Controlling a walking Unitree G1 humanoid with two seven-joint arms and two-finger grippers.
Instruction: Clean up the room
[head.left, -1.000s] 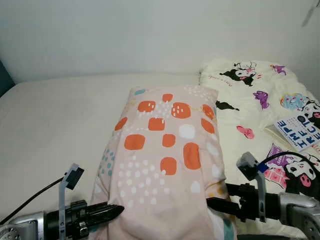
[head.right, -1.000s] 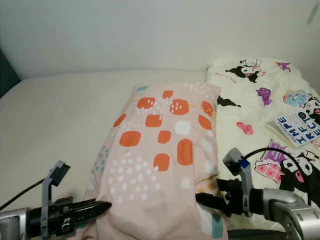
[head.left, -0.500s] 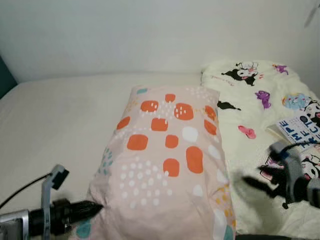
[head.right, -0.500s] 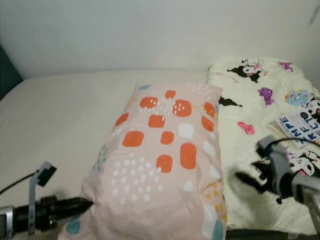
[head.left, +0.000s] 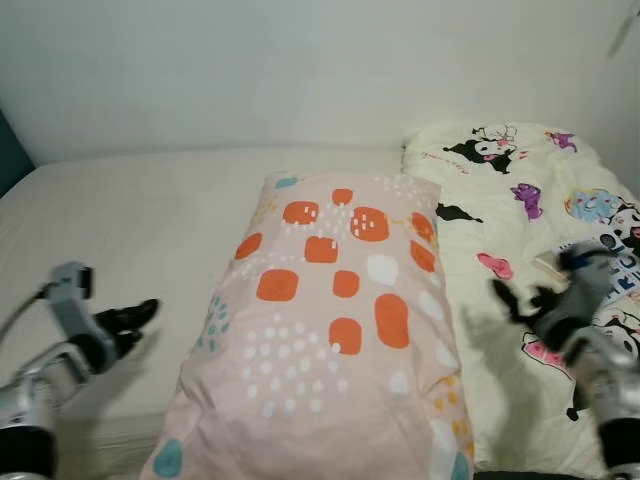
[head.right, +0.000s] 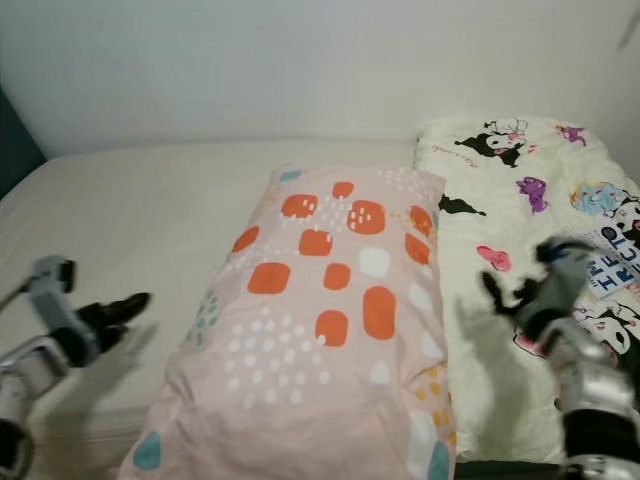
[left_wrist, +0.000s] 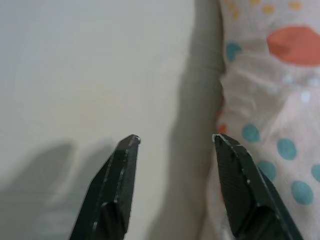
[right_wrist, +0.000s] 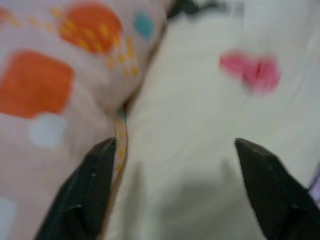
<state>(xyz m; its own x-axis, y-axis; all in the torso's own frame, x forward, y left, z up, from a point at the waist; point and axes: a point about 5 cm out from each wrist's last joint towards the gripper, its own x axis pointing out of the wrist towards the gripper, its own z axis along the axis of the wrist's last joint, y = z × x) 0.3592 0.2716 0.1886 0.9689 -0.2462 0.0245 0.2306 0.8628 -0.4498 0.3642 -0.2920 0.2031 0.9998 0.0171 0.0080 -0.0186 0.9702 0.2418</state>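
A pink pillow (head.left: 335, 320) with orange, white and teal patches lies lengthwise on the white bed sheet (head.left: 130, 220), its near end at the bed's front edge. My left gripper (head.left: 132, 322) hovers open over the sheet, a short way left of the pillow's lower left side; in the left wrist view the left gripper (left_wrist: 175, 139) holds nothing, with the pillow edge (left_wrist: 265, 100) beside one finger. My right gripper (head.left: 522, 292) is blurred, open and above the cartoon quilt (head.left: 500, 200) just right of the pillow. In the right wrist view the right gripper (right_wrist: 172, 147) is empty.
A blue and white book (head.left: 625, 265) lies on the quilt at the far right. A plain white wall (head.left: 300, 70) runs behind the bed. A dark edge (head.left: 8, 155) shows at the far left. Bare sheet stretches left of the pillow.
Both grippers have drawn away from the pillow's lower corners: the left out to the left, the right out to the right and up over the quilt. The pillow now lies flat.
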